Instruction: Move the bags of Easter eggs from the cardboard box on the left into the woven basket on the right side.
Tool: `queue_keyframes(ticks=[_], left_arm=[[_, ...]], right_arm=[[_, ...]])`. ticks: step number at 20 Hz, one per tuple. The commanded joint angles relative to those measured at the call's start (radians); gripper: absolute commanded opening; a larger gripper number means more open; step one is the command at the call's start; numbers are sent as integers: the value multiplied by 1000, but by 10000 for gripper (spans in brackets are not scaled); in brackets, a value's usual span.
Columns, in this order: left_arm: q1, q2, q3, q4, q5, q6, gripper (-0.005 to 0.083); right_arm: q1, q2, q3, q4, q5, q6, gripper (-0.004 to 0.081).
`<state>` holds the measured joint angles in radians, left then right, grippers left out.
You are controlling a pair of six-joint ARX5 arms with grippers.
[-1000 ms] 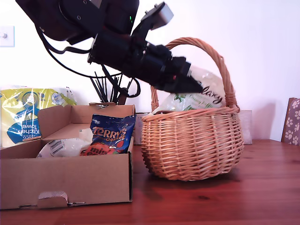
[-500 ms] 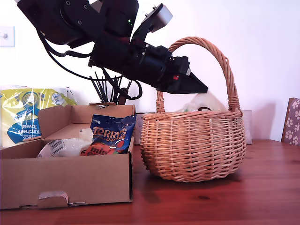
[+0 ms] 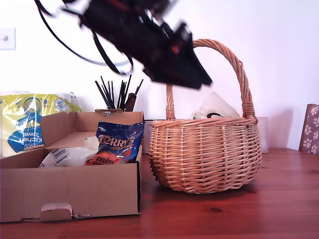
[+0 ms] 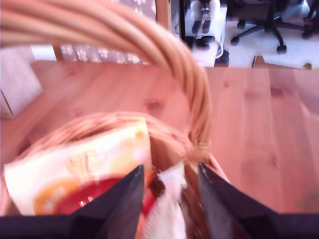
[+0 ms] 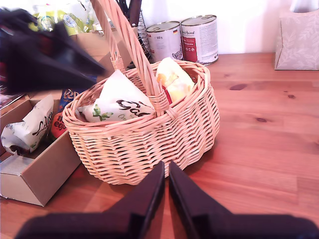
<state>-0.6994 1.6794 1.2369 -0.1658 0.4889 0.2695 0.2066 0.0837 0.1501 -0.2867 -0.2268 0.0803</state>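
Note:
The woven basket (image 3: pixel 204 149) stands on the table at the exterior view's right. A white and green bag (image 5: pixel 117 102) and a yellow-orange bag (image 5: pixel 172 79) lie inside it. The cardboard box (image 3: pixel 70 189) sits to the exterior view's left and holds a dark blue bag (image 3: pixel 118 142) and a white bag (image 3: pixel 67 157). My first gripper (image 4: pixel 169 172) hangs open and empty above the basket, beside its handle (image 4: pixel 164 50); it shows blurred in the exterior view (image 3: pixel 197 79). My second gripper (image 5: pixel 166 167) is shut and empty, low over the table in front of the basket (image 5: pixel 149 144).
A kitchen towel pack (image 3: pixel 25 119) and a pot of black sticks (image 3: pixel 117 94) stand behind the box. Two tins (image 5: pixel 184 37) stand behind the basket. A patterned chair back (image 3: pixel 311 129) is at the exterior view's right edge.
My first gripper let the white and green bag drop into the basket, then rose up and away from it. The basket shifted slightly.

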Motion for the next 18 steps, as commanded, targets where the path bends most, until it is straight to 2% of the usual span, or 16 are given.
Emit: queue_keyframes(ticks=[1, 3, 6, 9, 16, 18], left_arm=[[24, -57, 8, -90, -3, 16, 258], [64, -108, 8, -218, -35, 40, 169], [150, -150, 5, -416, -96, 125, -28], [241, -180, -41, -449, -132, 140, -22], [408, -373, -395, -183, -115, 150, -22], [443, -393, -459, -176, -121, 150, -22]], right_arm=[[5, 5, 3, 4, -1, 2, -12], [5, 5, 3, 4, -1, 2, -12], [5, 5, 3, 4, 0, 2, -12], [5, 5, 3, 4, 1, 2, -12], [5, 5, 3, -4, 1, 2, -12], [5, 5, 3, -3, 1, 2, -12]])
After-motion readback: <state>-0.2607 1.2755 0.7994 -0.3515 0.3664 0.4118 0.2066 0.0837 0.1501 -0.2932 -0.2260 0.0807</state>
